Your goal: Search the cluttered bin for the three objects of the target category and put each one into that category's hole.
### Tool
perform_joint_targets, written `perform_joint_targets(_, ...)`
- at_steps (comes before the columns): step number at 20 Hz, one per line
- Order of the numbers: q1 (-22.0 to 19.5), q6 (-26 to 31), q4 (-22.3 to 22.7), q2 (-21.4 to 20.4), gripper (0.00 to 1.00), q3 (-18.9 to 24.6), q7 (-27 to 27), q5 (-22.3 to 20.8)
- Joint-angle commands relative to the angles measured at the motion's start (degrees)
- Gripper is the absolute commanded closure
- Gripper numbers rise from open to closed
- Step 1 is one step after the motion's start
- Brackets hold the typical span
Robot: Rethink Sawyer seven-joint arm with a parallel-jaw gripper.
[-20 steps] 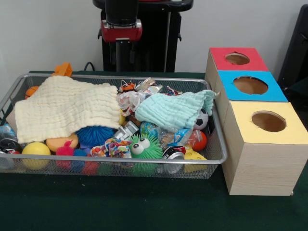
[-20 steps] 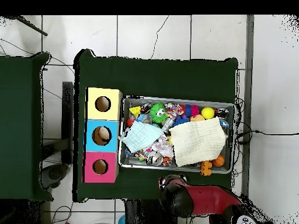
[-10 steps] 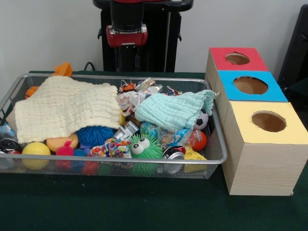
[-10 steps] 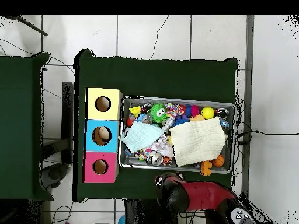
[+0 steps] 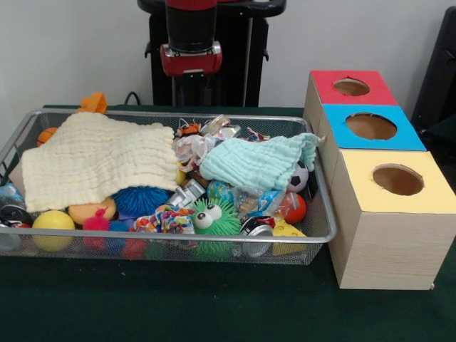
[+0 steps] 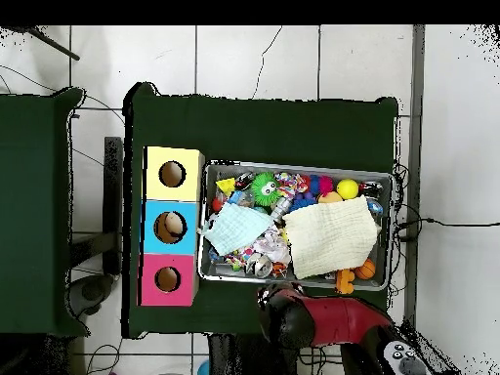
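- The cream cloth (image 5: 96,160) blankets the left half of the wire bin (image 5: 324,214); whatever lies beneath it is out of sight.
- A blue spiky ball (image 5: 139,201) pokes out from under that cloth's lower edge, its upper part covered.
- The mint cloth (image 5: 260,162) hides most of the soccer ball (image 5: 298,176), with only a slice showing at its right.
- The orange toy (image 5: 93,102) over the bin's far rim is only partly seen, so its kind is unclear.
- The arm (image 5: 189,43) is cut off by the top edge in the front view; its fingers can't be made out against the dark pedestal.
- From overhead, some of the bin's small toys are too tiny to identify.
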Motion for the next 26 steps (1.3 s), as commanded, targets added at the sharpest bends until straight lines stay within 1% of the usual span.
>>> perform_joint_targets(1,-1.08,6.92,-8.78,0.99,0.00,5.80,2.41,3.61)
perform_joint_targets(4,-0.83,5.99,-9.13,1.86,0.00,5.39,2.69,3.59)
perform_joint_targets(14,1.21,-2.18,-8.61,6.46,0.00,1.59,6.20,0.61)
perform_joint_targets(18,2.08,-4.98,-8.96,8.49,0.00,0.14,7.29,0.00)
perform_joint_targets(22,3.78,-7.85,-9.90,10.60,0.00,-1.80,8.39,-0.41)
perform_joint_targets(26,4.29,-8.71,-9.82,11.14,0.00,-2.39,8.25,-0.13)
